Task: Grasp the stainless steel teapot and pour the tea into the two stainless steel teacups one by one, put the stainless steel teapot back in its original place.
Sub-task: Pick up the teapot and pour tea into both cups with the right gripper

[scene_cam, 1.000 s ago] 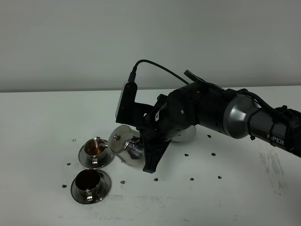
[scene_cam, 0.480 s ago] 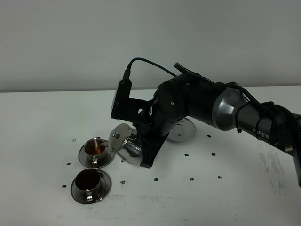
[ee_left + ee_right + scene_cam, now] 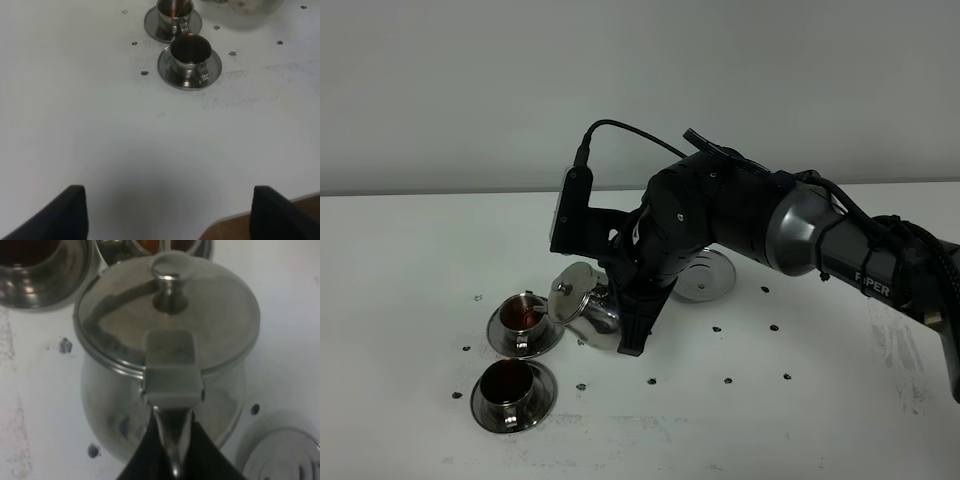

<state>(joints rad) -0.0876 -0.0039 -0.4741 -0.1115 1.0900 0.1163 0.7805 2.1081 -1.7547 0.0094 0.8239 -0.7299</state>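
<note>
Just one legible mark: white capital letters spelling "PIPER", printed on the black forearm section of the grey-and-black jointed right robot arm (image 3: 876, 284). Seen only in the exterior high view, slanting down along the forearm just past the grey rounded elbow housing (image 3: 800, 235) (letters small and soft, the second barely made out). Nothing legible in either wrist view.
</note>
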